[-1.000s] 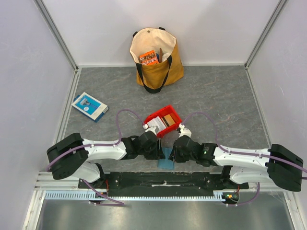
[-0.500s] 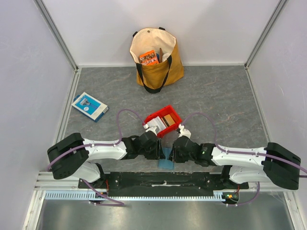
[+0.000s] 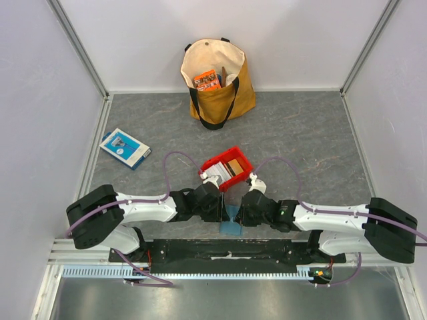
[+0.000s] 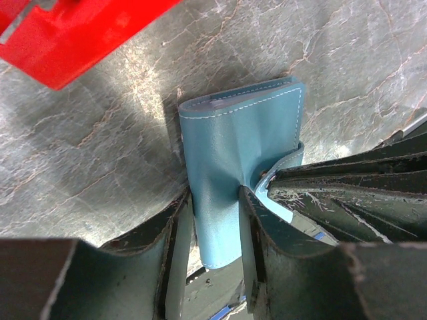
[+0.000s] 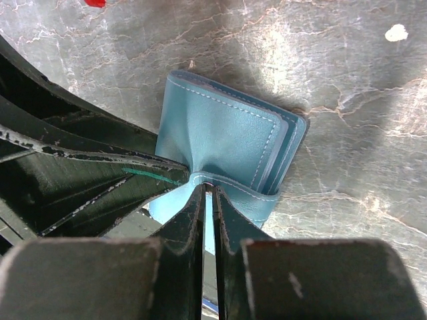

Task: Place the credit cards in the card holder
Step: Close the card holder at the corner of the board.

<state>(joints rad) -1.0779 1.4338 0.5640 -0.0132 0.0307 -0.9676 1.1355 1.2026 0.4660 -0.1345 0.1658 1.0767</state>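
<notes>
Now the left end effector (image 4: 215,197) clamps one panel of the card holder (image 4: 240,127), the right end effector (image 5: 208,191) pinches its thin flap; part them slowly, evenly.

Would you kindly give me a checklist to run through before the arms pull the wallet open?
1. Left claw grips the wallet: ok, the leather buckles between its fingers.
2. Right claw pinches one thin layer of the wallet: ok, the jaws are nearly together on it.
3. Wallet open enough to take a card: not ok, it is folded almost shut.
4. Cards ready in the bin: ok, they show in the top view.
5. A claw free to fetch a card: not ok, both hold the wallet.
6. A card already inside the wallet: cannot tell.
</notes>
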